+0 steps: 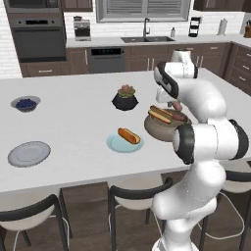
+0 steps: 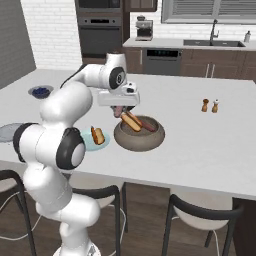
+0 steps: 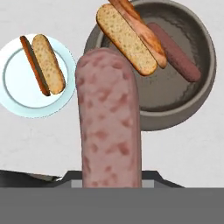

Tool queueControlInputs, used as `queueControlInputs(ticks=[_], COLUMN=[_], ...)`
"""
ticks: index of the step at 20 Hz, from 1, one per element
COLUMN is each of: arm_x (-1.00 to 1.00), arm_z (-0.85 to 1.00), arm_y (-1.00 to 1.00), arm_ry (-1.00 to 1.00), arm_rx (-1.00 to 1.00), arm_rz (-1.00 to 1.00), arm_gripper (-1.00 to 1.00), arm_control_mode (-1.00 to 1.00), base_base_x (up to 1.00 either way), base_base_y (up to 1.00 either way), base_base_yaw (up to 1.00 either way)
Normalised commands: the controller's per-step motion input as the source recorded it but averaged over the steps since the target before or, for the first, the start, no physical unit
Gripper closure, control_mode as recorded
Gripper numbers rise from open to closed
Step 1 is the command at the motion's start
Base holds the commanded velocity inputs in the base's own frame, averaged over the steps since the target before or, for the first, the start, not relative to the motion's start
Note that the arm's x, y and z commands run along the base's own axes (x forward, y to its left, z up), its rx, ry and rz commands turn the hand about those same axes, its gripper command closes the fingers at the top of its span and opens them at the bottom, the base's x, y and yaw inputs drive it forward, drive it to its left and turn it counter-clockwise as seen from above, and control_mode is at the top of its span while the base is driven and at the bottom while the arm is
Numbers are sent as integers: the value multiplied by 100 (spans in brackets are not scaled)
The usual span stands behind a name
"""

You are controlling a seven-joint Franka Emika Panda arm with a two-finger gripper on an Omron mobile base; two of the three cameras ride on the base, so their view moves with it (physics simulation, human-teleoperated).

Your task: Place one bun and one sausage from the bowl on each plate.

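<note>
White arm bent over bowl (image 2: 140,137) — tool (image 2: 118,111) raised | clamped on sausage (image 3: 109,131)

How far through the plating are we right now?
Done: one bun lies on the teal plate. In hand: the gripper is shut on a sausage, lifted above the bowl. Left: set that sausage on a plate, then move the bowl's other bun and sausage; the grey plate has no food yet.
</note>
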Motion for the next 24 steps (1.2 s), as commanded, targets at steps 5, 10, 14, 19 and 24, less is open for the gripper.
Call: queueControlInputs(ticks=[5,10,14,19,24], arm_x=[-73,-63,-1,55,50], arm_z=[-11,-38,-25,-25,-58], arm_y=[100,100,100,84,16], arm_ry=[0,0,0,0,1], arm_rx=[0,-7,-11,-7,-6], arm_rz=[0,6,3,0,0], arm_gripper=[100,100,100,100,100], arm_control_mode=[-100,-100,-100,-100,-100], base_base_x=[0,0,0,0,0], base_base_y=[0,0,0,0,0], base_base_yaw=[0,0,0,0,0])
